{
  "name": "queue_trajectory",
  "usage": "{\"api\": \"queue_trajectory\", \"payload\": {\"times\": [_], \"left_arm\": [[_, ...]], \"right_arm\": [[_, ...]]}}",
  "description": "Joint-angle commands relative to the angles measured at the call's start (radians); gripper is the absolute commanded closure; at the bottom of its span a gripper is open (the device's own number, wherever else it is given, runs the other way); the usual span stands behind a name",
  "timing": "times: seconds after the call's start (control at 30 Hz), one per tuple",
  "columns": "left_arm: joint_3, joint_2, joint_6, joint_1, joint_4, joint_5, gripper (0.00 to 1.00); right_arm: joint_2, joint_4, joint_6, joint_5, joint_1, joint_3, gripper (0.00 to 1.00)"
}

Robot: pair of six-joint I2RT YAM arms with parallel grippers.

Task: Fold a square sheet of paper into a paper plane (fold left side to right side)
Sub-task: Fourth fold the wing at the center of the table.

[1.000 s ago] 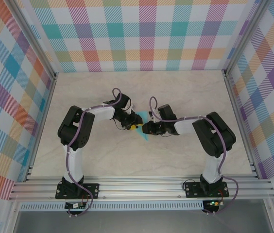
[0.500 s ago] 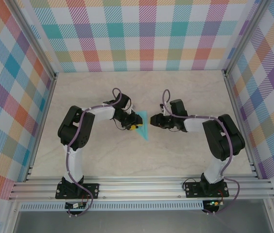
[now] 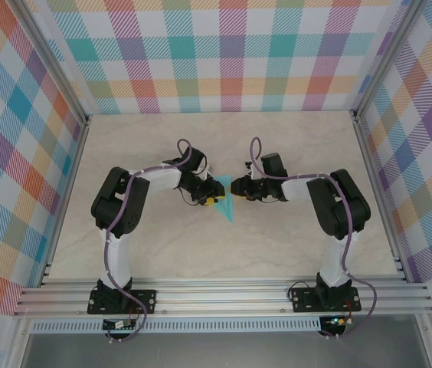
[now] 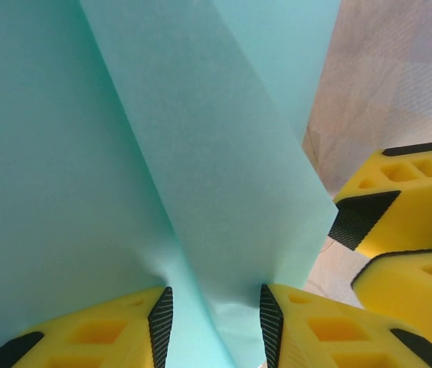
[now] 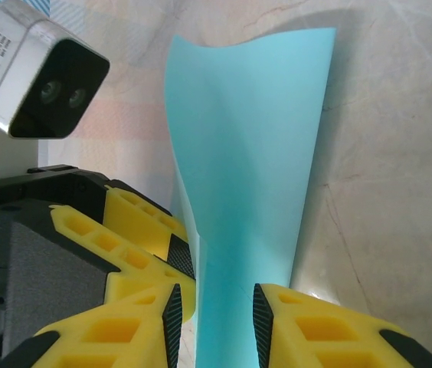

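The narrow, dart-shaped turquoise paper plane sits at the middle of the pale marbled bench, its sharp tip pointing toward the arm bases. Both arms meet over it. Judging by that slim outline, the folding looks far along, and the step in hand is probably setting or shaping the long centre crease.

The left claw comes at the plane from its left side. In the left wrist view a raised ridge of paper runs down between the black pads and puckers where it meets each one, so this claw looks clamped on the paper. The right claw approaches from the other side, just beside the left one. In its own view the paper narrows into the gap and reaches the right pad, but a strip of bench shows between it and the left pad, so they merely bracket it.

The next move calls for one claw to anchor the plane while the other works. Both should pull gently, since thin paper tears or loses its crease easily.
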Motion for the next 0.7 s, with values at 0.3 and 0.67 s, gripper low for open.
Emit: {"api": "queue_trajectory", "payload": {"times": [0.3,0.67], "left_arm": [[0.003,0.042,0.0,-0.007,-0.042,-0.069,0.62],[0.004,0.04,0.002,-0.007,-0.043,-0.068,0.62]], "right_arm": [[0.031,0.078,0.033,-0.063,0.015,0.029,0.69],[0.061,0.056,0.028,-0.07,0.025,0.058,0.82]]}}
